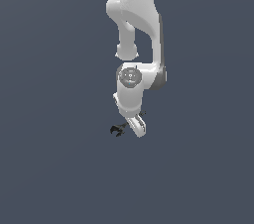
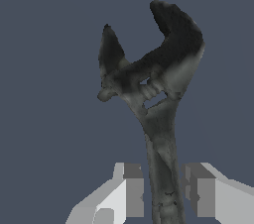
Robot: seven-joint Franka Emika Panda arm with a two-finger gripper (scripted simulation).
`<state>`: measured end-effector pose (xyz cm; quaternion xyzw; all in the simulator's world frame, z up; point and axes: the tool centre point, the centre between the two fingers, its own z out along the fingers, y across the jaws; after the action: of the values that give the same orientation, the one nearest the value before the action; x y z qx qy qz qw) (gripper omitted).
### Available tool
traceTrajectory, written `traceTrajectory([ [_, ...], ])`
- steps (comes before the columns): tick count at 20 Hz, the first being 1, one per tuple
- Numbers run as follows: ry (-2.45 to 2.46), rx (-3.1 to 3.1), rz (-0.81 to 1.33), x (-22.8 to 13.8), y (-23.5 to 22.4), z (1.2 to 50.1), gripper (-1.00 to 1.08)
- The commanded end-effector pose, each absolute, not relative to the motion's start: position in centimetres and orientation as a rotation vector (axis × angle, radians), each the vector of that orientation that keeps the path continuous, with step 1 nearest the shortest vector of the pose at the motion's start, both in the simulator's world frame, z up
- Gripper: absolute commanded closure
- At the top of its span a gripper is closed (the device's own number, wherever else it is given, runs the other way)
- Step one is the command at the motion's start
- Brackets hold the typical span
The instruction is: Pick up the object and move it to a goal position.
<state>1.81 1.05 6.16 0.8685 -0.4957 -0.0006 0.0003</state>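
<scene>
Flat, even, shadowless, slightly pixelated render

Distant exterior; close wrist, perhaps downward.

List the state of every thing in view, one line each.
Small black-grey metal wrench: handle runs between the gripper fingers, forked head pointing away from the wrist.
White two-finger gripper: closed on the wrench handle, holding it.
White robot arm: reaching down, folded over the wrench.

No legible text, labels, brands, numbers or signs found on the wrench [image 2: 159, 94], the arm [image 1: 135, 44] or elsewhere.
</scene>
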Motion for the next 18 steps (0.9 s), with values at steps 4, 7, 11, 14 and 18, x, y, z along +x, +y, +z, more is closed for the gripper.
traceTrajectory([
  [4,-1.559,2.728,0.000,1.7,-1.1,11.4,1.08],
  [7,-1.559,2.728,-0.001,1.6,-2.6,14.9,1.08],
  [11,-1.559,2.728,-0.001,1.5,-4.5,19.6,1.08],
  [14,-1.559,2.728,-0.001,1.5,-5.9,23.0,1.08],
  [18,-1.560,2.727,-0.001,1.4,-7.8,27.6,1.08],
])
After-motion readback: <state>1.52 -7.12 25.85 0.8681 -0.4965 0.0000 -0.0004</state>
